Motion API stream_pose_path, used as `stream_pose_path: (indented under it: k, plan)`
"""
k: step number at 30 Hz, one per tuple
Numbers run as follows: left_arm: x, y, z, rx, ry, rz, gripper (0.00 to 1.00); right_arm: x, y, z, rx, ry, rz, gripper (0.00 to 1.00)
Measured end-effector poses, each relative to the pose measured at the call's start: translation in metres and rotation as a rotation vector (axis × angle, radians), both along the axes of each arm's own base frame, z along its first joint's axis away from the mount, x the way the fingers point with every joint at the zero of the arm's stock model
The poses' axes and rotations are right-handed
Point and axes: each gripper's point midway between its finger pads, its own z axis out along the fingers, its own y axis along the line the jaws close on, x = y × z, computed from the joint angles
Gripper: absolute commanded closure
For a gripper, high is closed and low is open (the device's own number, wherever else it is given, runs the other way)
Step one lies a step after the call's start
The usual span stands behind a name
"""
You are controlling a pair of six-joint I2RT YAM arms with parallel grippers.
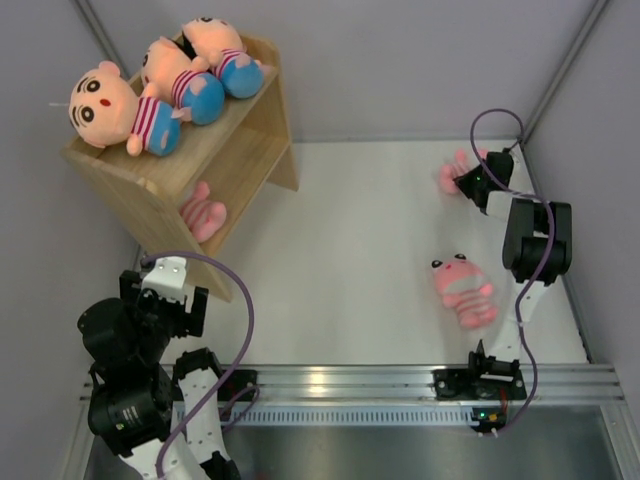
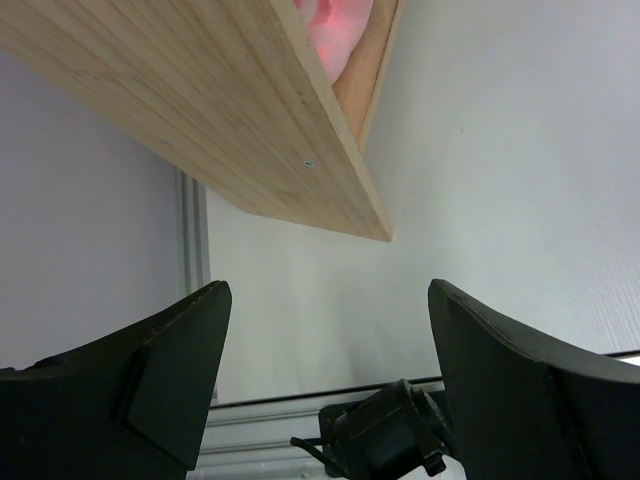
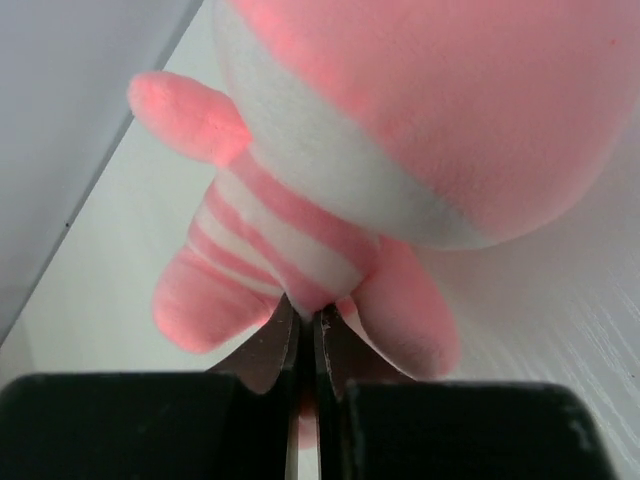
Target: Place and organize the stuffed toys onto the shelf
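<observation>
From where I stand, the left end effector (image 2: 325, 292) is nearest. It hangs wide open with nothing in it, just below the near corner of the shelf (image 1: 255, 105). Farther out on the white bench (image 1: 350, 220), a loose pink animal (image 1: 461, 290) lies beside the right arm.

Beyond it, toward the far right corner, the right end effector (image 3: 308, 322) has its fingers all but closed on a pinch of striped belly fabric of the held pink animal (image 3: 330, 170). I can't tell whether this toy is off the bench yet. That looks a thin grip to me, so I'd lift slowly and keep the wrist steady so the plush doesn't slip free. Then I'd carry it across to the lower tier, where a tucked pink animal (image 1: 205, 213) sits.

The shelf stands angled at the far left, with the three boys (image 1: 175, 78) lined along its top. The bench is smooth and matte, with a metal rail (image 1: 350, 380) at its near edge and plain grey walls around it.
</observation>
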Motion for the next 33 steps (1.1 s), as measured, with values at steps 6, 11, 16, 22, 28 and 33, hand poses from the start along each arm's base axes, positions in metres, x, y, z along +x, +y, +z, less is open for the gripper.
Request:
stream_pose_path:
  k: [6,11,16,22,28,33]
  plan:
    - [0.000,-0.004,-0.001,-0.012,0.000,-0.017,0.14,-0.008,0.027,0.026,-0.156,-0.036,0.212,1.00]
    - [0.001,-0.005,-0.001,-0.016,0.002,-0.019,0.14,-0.043,0.145,0.121,-0.413,-0.257,0.649,0.99]
    - [0.001,-0.006,-0.001,-0.020,0.001,-0.026,0.14,-0.130,0.291,0.203,-0.622,-0.562,1.146,1.00]
    - [0.000,-0.007,-0.002,-0.021,0.004,-0.026,0.14,-0.183,0.369,0.255,-0.728,-0.755,1.426,1.00]
    - [-0.004,-0.007,-0.002,-0.007,-0.002,-0.025,0.14,-0.179,0.420,0.276,-0.771,-0.812,1.522,1.00]
    - [-0.006,-0.007,0.001,0.006,-0.013,-0.024,0.14,-0.195,0.465,0.240,-0.782,-0.755,1.653,1.00]
